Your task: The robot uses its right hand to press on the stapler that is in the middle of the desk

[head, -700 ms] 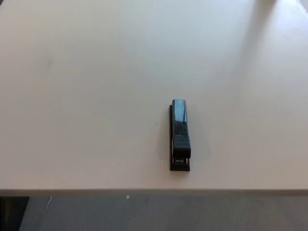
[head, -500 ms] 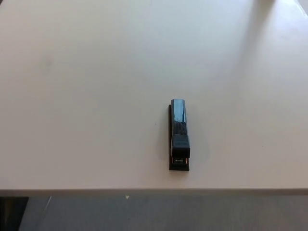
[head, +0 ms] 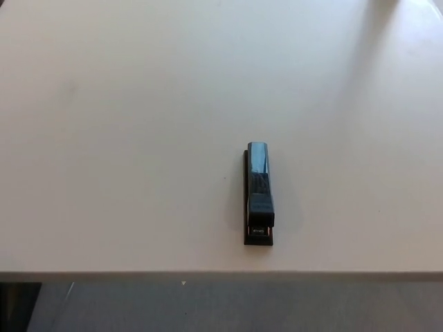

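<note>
Nothing moved since prior frame, stapler lengthwise on desk, nr front edge

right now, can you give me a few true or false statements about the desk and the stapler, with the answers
1. A dark stapler lies on the pale desk. True.
2. The right hand is pressing down on the stapler. False: no robot hand is in view, and nothing touches the stapler.
3. The stapler lies lengthwise, one end pointing toward the desk's near edge. True.
4. The stapler sits in the far left corner of the desk. False: it is nearer the near edge, slightly right of the picture's centre.
5. Sheets of paper lie under the stapler. False: it rests directly on the bare desk.
</note>
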